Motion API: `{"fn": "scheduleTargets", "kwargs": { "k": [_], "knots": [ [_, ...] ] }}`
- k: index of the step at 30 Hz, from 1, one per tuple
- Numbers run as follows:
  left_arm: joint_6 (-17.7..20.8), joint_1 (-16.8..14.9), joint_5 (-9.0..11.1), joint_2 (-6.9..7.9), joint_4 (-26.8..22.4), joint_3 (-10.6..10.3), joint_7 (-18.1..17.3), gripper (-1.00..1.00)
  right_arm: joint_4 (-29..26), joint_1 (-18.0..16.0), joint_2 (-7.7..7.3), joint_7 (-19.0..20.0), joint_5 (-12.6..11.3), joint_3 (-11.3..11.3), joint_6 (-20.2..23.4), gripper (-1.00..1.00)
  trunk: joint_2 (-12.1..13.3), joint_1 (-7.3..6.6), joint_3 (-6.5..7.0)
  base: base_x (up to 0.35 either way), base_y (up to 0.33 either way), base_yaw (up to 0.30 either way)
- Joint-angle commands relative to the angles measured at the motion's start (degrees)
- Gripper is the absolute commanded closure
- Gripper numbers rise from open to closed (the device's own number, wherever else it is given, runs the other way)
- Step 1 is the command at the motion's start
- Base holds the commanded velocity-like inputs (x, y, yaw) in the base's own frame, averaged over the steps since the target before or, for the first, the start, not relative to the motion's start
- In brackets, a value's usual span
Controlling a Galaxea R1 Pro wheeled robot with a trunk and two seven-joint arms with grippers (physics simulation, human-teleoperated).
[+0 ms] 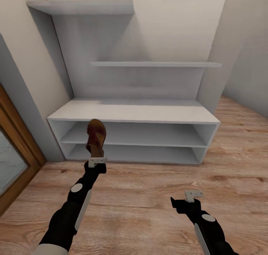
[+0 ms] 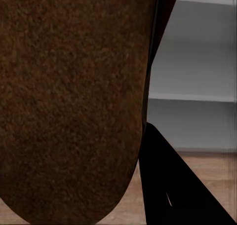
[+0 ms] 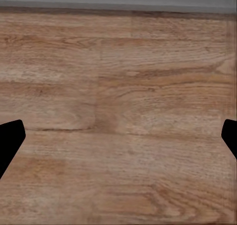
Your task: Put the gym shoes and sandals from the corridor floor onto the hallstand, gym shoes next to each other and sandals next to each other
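Wood floor [image 1: 149, 195] fronts the empty rack [image 1: 134, 115]; left gripper [image 1: 97, 161] clamps a sandal [image 1: 96, 137] upright before its shelves for placing, while right gripper [image 1: 193, 196] hangs open.

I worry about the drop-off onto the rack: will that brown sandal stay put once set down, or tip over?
The sandal stands upright in the left tool without drooping, so it is probably stiff. It could topple if set down on end; laid on its flat sole it should rest steadily. The sole looks rough in the left wrist view, so sliding on the hallstand seems unlikely.
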Motion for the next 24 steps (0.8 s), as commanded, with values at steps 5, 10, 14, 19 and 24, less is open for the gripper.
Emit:
{"fn": "scheduleTargets", "kwargs": {
  "k": [5, 10, 14, 19, 24],
  "knots": [
    [0.4, 0.0, -0.2, -0.02, -0.1, 0.1, -0.3, 1.00, -0.1, 0.0, -0.03, 0.0, 0.0, 0.0, 0.3, -1.00, 0.0, -0.01, -0.05, 0.000, 0.000, -0.257],
    [0.4, 0.0, -0.2, -0.02, -0.1, 0.1, -0.2, 1.00, -0.1, 0.0, -0.02, 0.0, 0.0, 0.0, 0.3, -1.00, 0.0, -0.01, -0.05, 0.000, 0.000, -0.263],
    [0.4, 0.0, -0.2, -0.02, -0.1, 0.1, -0.3, 1.00, 0.0, 0.0, -0.02, 0.0, 0.0, 0.0, 0.3, -1.00, 0.0, -0.01, -0.05, 0.000, 0.000, -0.263],
    [0.4, 0.0, -0.2, -0.02, -0.1, 0.1, -0.3, 1.00, 0.0, 0.0, -0.01, 0.0, 0.0, 0.0, 0.3, -1.00, 0.0, -0.01, -0.05, 0.000, 0.000, -0.263],
    [0.4, 0.0, -0.2, -0.02, -0.1, 0.1, -0.2, 1.00, 0.0, 0.0, -0.01, 0.0, 0.0, 0.0, 0.3, -1.00, 0.0, -0.01, -0.05, 0.000, 0.000, -0.263]
  ]
}}
